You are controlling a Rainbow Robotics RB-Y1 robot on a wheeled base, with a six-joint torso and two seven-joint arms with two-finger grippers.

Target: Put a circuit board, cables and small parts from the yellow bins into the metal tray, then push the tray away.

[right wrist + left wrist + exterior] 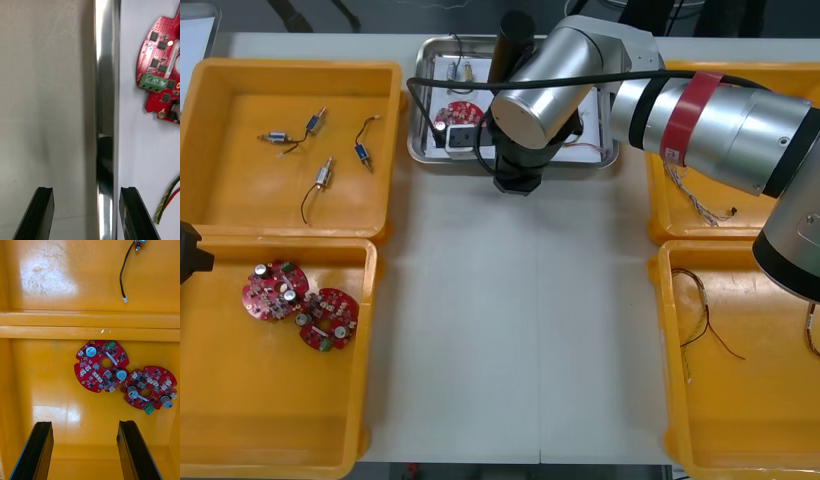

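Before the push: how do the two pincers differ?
Place: the right pincer is at the metal tray, the left pincer over a yellow bin. The right pincer straddles the tray's rim; the left pincer has two circuit boards ahead. Both are open, empty.

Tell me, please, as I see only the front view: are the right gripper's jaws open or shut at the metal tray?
Observer: Open. The right gripper straddles the rim of the shiny metal tray, one jaw over the light table, the other over the tray's white inside.
Operator: Thank you, and how do the left gripper's jaws stand?
Observer: Open too. The left gripper hangs above two round red circuit boards in a yellow bin.
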